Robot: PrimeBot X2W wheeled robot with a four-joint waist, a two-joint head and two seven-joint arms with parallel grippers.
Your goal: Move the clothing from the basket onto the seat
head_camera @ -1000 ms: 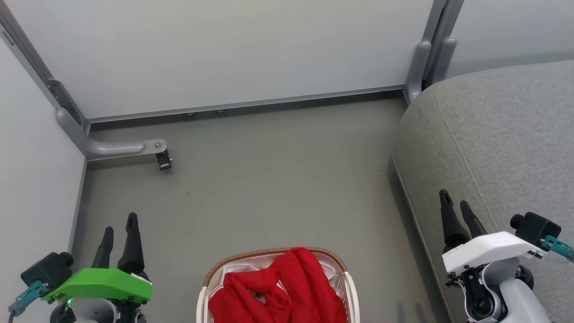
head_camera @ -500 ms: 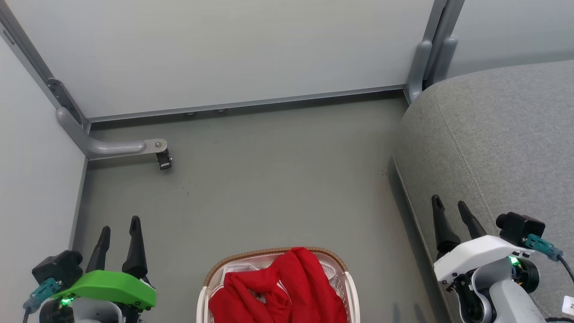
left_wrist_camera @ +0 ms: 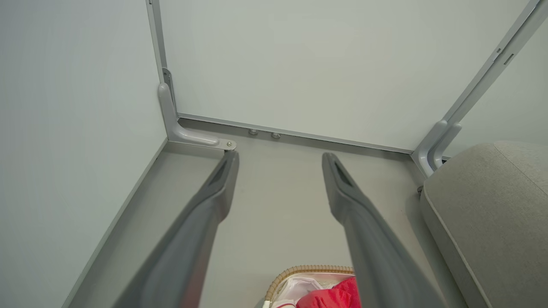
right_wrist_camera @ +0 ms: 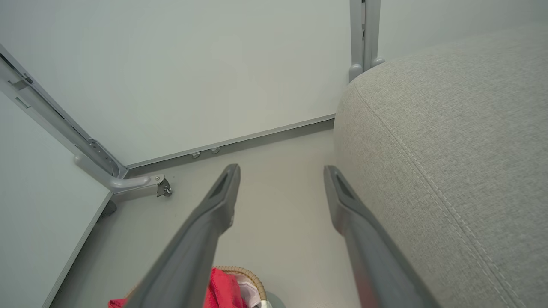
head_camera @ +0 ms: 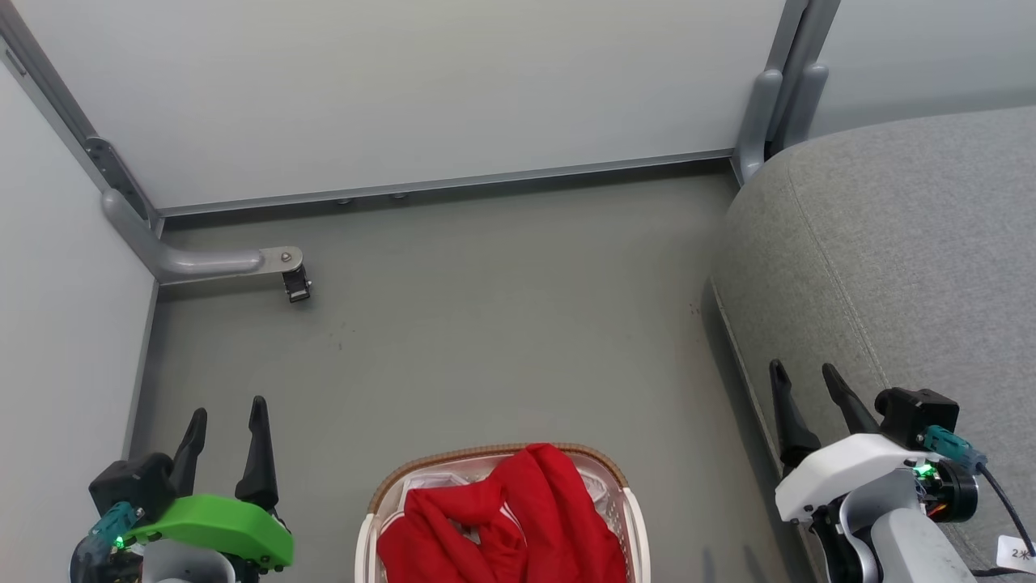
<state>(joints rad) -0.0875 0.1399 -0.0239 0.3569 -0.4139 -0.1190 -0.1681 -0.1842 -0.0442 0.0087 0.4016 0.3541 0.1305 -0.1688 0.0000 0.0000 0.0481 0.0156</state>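
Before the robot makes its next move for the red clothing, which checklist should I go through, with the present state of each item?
1. Left gripper jaws open, holding nothing: ok.
2. Right gripper jaws open, holding nothing: ok.
3. Clothing lies in the basket, its top uncovered: ok.
4. Seat shows bare fabric for putting the clothing down: ok.
5. Whole basket inside the head view: not ok, its near part is cut off at the bottom edge.
6. Number of garments in the pile: cannot tell.

Bright even light, soft shadows, wide-angle wrist distortion
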